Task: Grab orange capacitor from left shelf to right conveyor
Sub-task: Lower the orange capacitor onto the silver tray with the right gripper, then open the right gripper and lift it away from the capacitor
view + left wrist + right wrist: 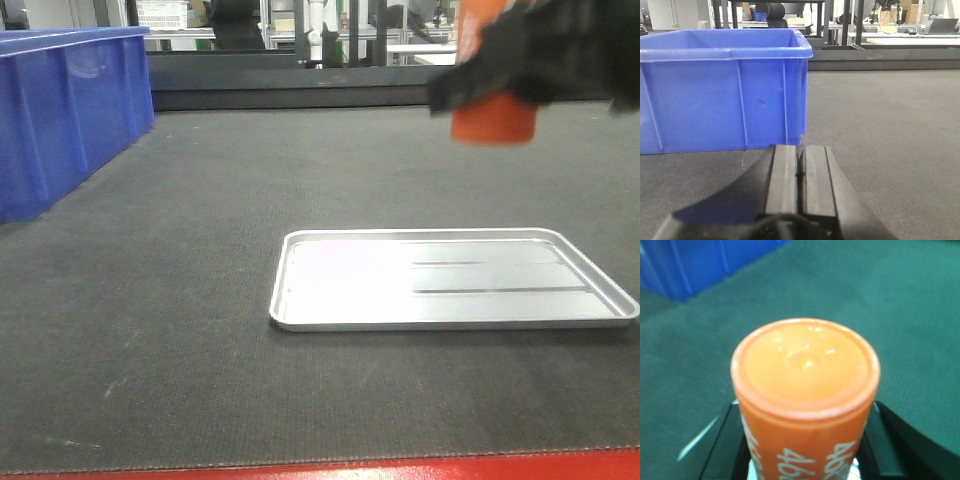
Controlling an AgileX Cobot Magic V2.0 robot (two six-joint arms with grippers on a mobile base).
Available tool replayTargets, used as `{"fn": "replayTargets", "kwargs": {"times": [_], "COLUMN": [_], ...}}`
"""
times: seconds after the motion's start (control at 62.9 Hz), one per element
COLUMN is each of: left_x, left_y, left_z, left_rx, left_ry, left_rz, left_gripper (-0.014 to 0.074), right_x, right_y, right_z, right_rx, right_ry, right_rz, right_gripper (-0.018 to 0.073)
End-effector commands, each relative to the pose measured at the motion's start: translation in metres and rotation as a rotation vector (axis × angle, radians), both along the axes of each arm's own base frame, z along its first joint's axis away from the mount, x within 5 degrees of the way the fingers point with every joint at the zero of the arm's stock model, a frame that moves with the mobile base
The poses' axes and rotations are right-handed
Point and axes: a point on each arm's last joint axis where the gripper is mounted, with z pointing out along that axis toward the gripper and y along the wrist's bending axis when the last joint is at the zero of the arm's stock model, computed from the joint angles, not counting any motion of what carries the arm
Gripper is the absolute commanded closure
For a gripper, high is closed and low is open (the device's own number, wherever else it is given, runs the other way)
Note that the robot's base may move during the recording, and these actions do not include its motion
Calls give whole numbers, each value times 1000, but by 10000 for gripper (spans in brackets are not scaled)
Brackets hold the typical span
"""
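Right wrist-mounted view: orange capacitor (805, 385) fills the frame centre, black jaws pressing its sides.
Right gripper (520, 60): clamped on the capacitor, airborne at upper right, beyond the tray.
Tray (300, 300): lower right, flat on the belt.
Left gripper (800, 185): pads pressed together, holding nothing.
Advice: descend straight and slowly, and probably release only once its base touches down.

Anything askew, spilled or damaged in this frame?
Nothing stands out. The orange capacitor is clamped in the right gripper, clear of the mat, and looks intact. The metal tray lies flat and undented, the blue bin stands upright, and the left gripper is shut on nothing.
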Motion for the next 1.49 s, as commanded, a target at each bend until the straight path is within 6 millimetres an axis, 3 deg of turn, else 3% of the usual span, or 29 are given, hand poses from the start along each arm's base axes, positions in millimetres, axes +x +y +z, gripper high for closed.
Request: {"fn": "replayTargets", "kwargs": {"times": [0.0, 0.207, 0.413, 0.493, 0.716, 0.859, 1.177, 1.479], "left_x": [0, 0, 0, 0, 0, 0, 0, 0], "left_y": [0, 0, 0, 0, 0, 0, 0, 0], "left_z": [10, 10, 10, 10, 10, 10, 10, 10], "left_rx": [-13, -13, -13, -13, -13, -13, -13, -13], "left_ry": [-81, -81, -81, -81, -81, -81, -81, -81], "left_rz": [-5, -5, -5, -5, -5, -5, -5, -5], "left_gripper": [701, 701, 701, 701, 701, 701, 701, 701], "right_x": [15, 37, 45, 46, 47, 47, 47, 35], "right_y": [6, 16, 21, 24, 27, 26, 25, 18], "right_z": [12, -26, -47, -50, -51, -54, -51, -9], "right_rx": [103, 111, 51, 65, 106, 87, 83, 139], "right_ry": [-97, -46, -66, -74, -109, -87, -90, -222], "right_rz": [36, 78, 128, 141, 164, 155, 152, 131], "right_gripper": [501, 501, 495, 443, 111, -32, -52, -11]}}
